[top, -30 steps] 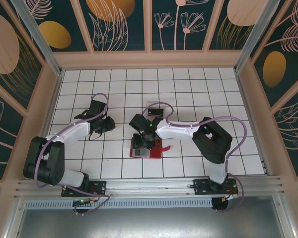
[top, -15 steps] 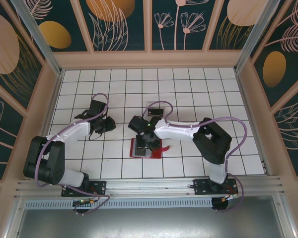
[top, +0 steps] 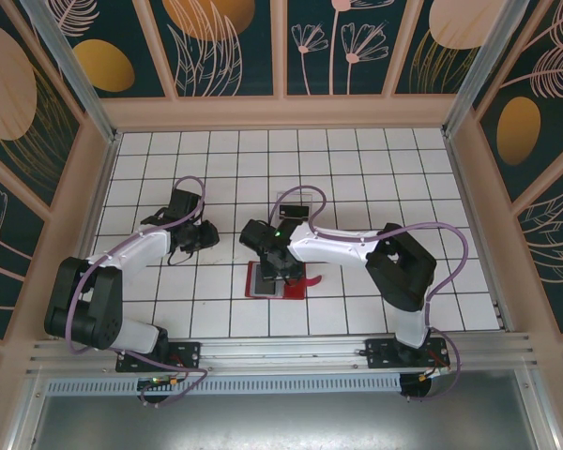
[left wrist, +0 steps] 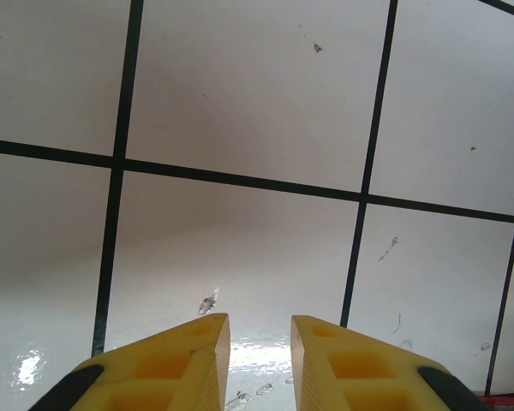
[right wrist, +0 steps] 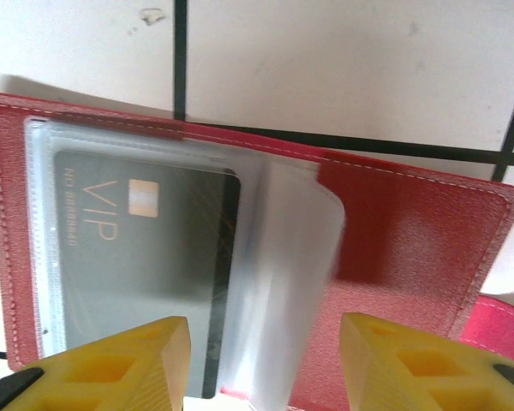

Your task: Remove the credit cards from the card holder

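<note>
Yellow-tipped, your right hand (right wrist: 264, 330) hangs spread and empty just over the open red card holder (right wrist: 411, 231) on the table (right wrist: 325, 60). One dark credit card (right wrist: 137, 257) sits in its clear sleeve (right wrist: 283, 257). Close now and you could pinch the loose sleeve flap, not the card, and drag the holder along. Your left hand (left wrist: 259, 325), narrowly parted and empty, is well apart, so nothing pins the holder.

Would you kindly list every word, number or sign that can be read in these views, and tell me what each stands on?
"VIP": large gold letters on the dark grey rectangular card, behind a clear plastic sleeve in the open red folding wallet.
Small gold line of characters beside "VIP" on the same card: "NO", then a row of digits too small and blurred to read with certainty.
White tiled table: no writing that can be read.
</note>
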Controlling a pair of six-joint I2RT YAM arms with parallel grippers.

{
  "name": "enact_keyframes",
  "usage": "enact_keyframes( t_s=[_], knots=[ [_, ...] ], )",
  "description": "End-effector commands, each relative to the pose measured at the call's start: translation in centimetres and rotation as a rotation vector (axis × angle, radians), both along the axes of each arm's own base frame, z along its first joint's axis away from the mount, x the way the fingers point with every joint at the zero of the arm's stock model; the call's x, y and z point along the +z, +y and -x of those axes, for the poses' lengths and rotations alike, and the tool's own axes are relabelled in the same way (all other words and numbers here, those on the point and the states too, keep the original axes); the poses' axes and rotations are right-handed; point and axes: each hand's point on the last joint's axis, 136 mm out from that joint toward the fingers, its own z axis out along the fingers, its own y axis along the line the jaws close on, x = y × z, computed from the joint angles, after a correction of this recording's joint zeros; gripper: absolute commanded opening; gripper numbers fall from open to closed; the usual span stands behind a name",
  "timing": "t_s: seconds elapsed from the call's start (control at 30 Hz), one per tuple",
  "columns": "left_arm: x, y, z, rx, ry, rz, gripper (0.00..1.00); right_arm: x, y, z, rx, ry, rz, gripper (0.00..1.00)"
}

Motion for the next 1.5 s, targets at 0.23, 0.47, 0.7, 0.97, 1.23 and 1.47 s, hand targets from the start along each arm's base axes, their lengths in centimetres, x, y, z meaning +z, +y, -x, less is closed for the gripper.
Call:
enact_keyframes(
  t_s=[0.23,0.47,0.7,0.97,1.23,1.47],
  knots=[
    [0.4,-0.4,-0.7,-0.023,0.000,0.016,0.26,1.1,-0.3,0.0,-0.029,-0.026,0.011,0.38],
    [0.2,-0.5,-0.5,-0.025,0.008,0.023,0.26,2.4,0.6,0.0,-0.030,-0.031,-0.064,0.12],
    [0.3,-0.9,-0.7,-0.033,0.008,0.035,0.26,3.6,0.4,-0.5,-0.045,-0.074,-0.088,0.05],
    [0.3,-1.2,-0.6,-0.042,0.016,0.056,0.27,0.4,-4.3,-0.2,-0.094,-0.073,0.077,0.21],
    [1.0,-2.7,0.2,-0.093,0.017,0.112,0.31,-0.5,-7.1,-0.5,-0.116,-0.082,0.172,0.29],
    [0.3,-5.7,1.9,-0.154,0.057,0.123,0.31,1.6,-6.4,-2.3,-0.097,-0.132,0.153,0.35]
  ],
)
